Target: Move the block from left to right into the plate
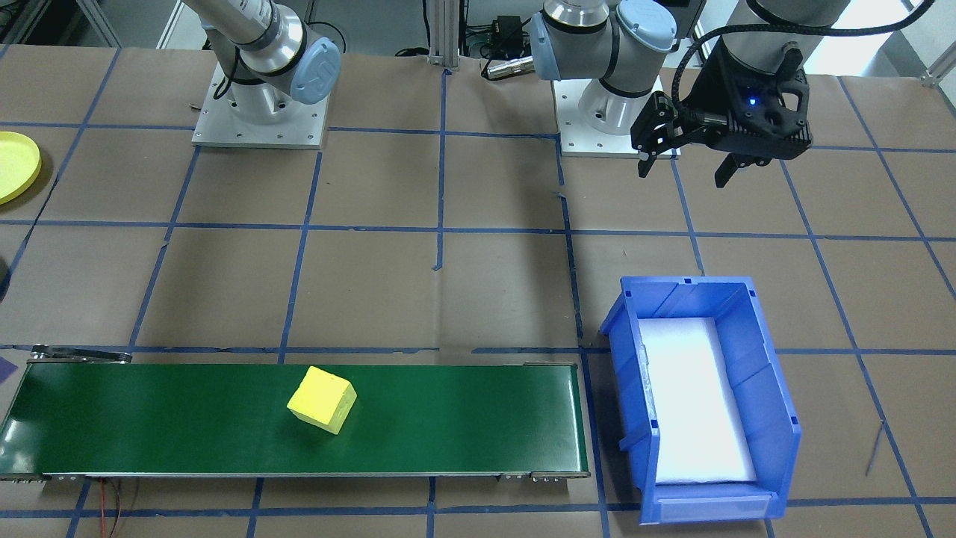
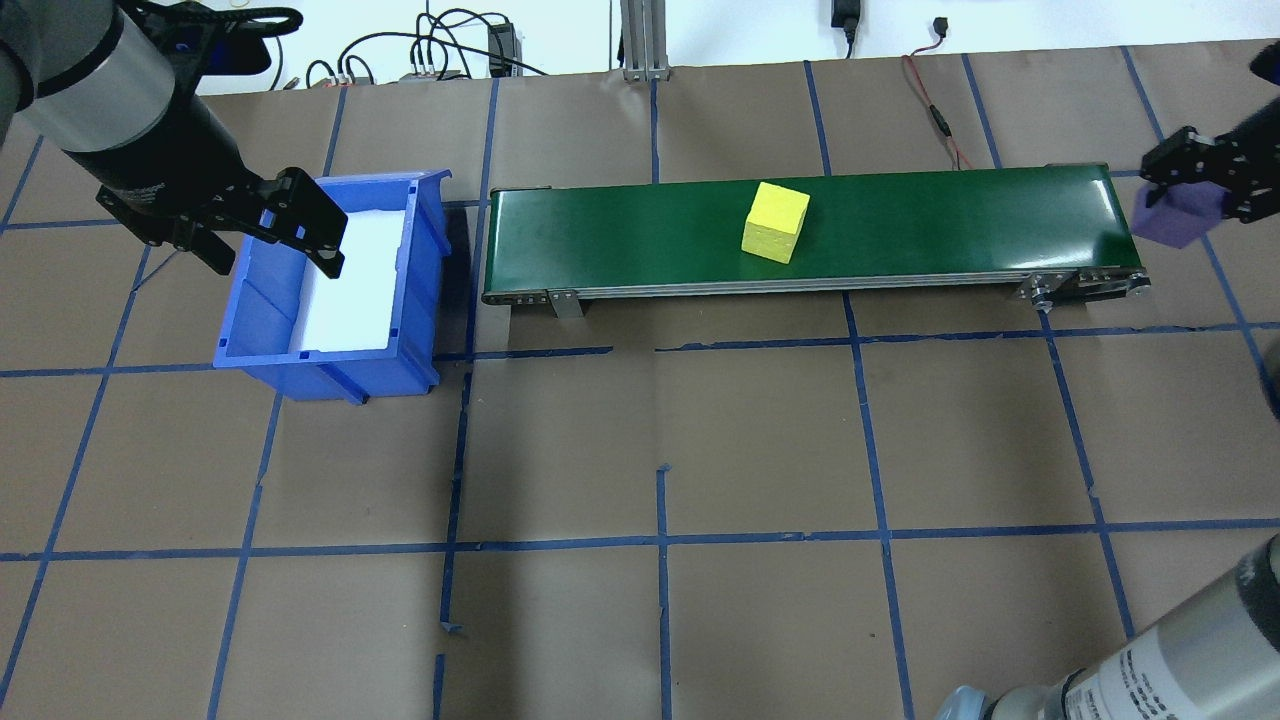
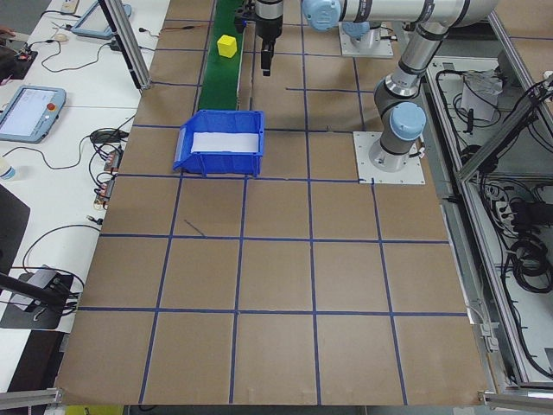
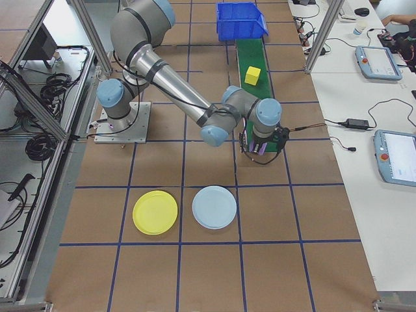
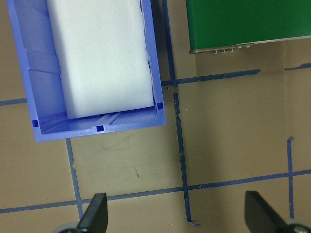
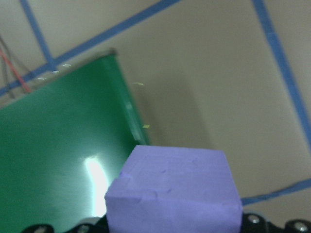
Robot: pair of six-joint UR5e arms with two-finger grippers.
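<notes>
Blue bin (image 2: pixel 330 290) with white foam lining sits beside the left claw (image 2: pixel 275 245), whose fingers are spread and empty. Mid-belt on the green conveyor (image 2: pixel 950 225) rests a yellow foam cube (image 2: pixel 775 222). Past its end, the right claw (image 2: pixel 1195 185) grips a purple foam cube (image 2: pixel 1178 218); the yellow plate (image 4: pixel 155 212) lies on the counter (image 2: pixel 760 450), well apart.

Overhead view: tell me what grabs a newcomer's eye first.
A yellow block sits alone mid-way along the green conveyor belt. Past the belt's right end, the right gripper holds a purple block in its jaws. At the belt's other end, the left gripper hangs open beside a blue bin.
</notes>
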